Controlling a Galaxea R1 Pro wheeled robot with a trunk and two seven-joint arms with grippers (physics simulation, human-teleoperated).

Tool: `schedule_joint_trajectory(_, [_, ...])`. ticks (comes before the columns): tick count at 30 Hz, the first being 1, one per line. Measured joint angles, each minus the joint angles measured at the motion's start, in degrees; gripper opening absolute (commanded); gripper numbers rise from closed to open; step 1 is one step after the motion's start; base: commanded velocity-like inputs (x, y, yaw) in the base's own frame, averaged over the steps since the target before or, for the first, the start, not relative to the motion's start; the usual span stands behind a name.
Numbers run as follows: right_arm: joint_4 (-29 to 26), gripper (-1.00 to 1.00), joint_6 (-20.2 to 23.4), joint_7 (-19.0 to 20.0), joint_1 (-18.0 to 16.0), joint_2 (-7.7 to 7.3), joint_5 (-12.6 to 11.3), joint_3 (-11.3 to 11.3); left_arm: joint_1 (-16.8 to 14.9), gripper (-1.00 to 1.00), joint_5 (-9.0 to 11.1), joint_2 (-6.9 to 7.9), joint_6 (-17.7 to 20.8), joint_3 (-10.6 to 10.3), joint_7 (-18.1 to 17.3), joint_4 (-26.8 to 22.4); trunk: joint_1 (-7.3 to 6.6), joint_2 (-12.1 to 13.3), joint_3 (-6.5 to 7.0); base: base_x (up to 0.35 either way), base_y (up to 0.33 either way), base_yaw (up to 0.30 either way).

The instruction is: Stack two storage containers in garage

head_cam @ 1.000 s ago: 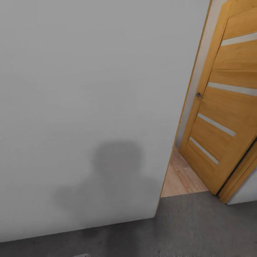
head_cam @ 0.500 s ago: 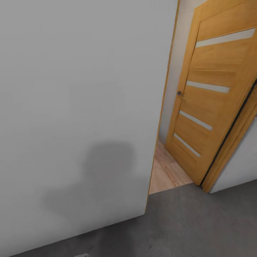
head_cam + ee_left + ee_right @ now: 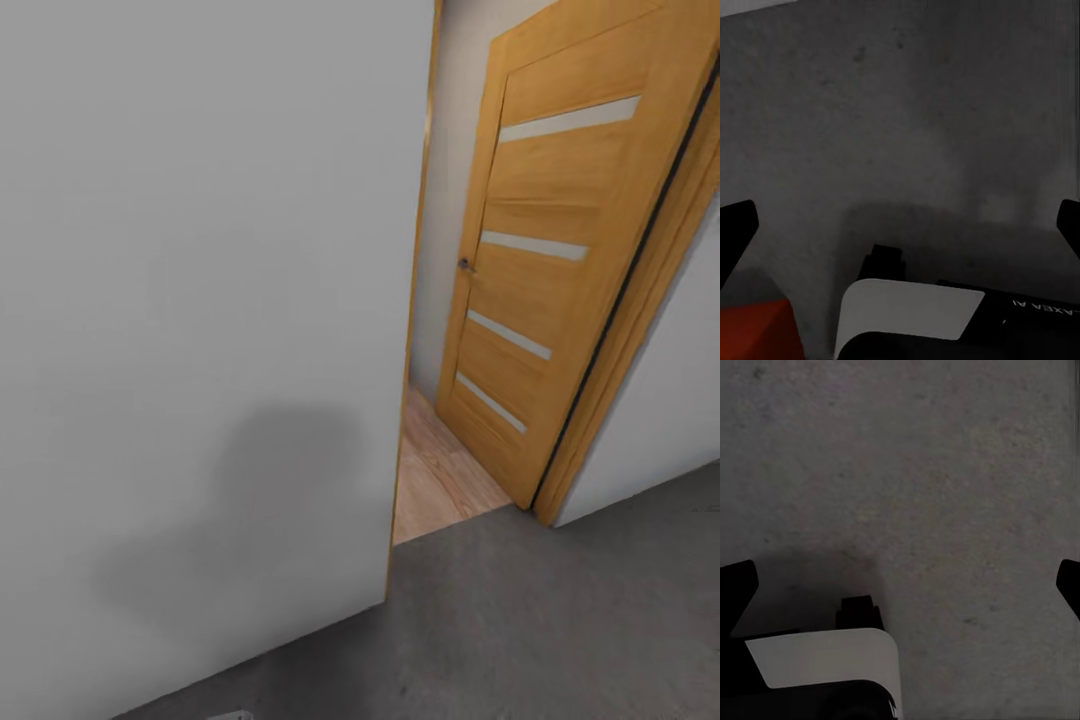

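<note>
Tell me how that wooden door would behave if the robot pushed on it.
The door looks like a tall wooden slab, so it is probably stiff and fairly heavy. It stands open with its handle on the free edge, away from the frame, so a push near the handle would likely swing it rather than tip or slide it.

From the head we are looking forward and down, close to a plain white wall (image 3: 200, 300), with an open honey-coloured wooden door (image 3: 545, 280) to the right. Both wrist cameras are facing straight down, hanging near the dark grey mottled concrete floor (image 3: 945, 472). We are sharing that same floor across all three views, along the head view's lower edge (image 3: 560, 620).
</note>
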Motion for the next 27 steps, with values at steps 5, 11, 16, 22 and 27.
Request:
schedule_joint_trajectory(5, [0.00,1.00,0.00,0.00,0.01,-0.04,0.00,0.00,0.00,1.00,0.00,0.00,0.00,0.01,0.00,0.00,0.00,0.00,0.34,0.000,0.000,-0.189])
schedule_joint_trajectory(11, [0.00,1.00,0.00,0.00,0.00,-0.04,0.00,0.00,0.00,1.00,0.00,0.00,0.00,0.01,0.00,0.00,0.00,0.00,0.75,0.000,0.000,-0.190])
schedule_joint_trajectory(16, [0.00,1.00,0.00,0.00,0.00,-0.04,0.00,0.00,0.00,1.00,0.00,0.00,0.00,-0.01,0.00,0.00,0.00,0.00,1.09,0.000,0.000,-0.190])
schedule_joint_trajectory(22, [0.00,1.00,0.00,0.00,0.00,-0.04,0.00,0.00,0.00,1.00,0.00,0.00,0.00,0.01,0.00,0.00,0.00,0.00,1.50,0.000,0.000,-0.190])
schedule_joint_trajectory(27, [0.00,1.00,0.00,0.00,0.00,-0.04,0.00,0.00,0.00,1.00,0.00,0.00,0.00,0.00,0.00,0.00,0.00,0.00,1.84,0.000,0.000,-0.190])
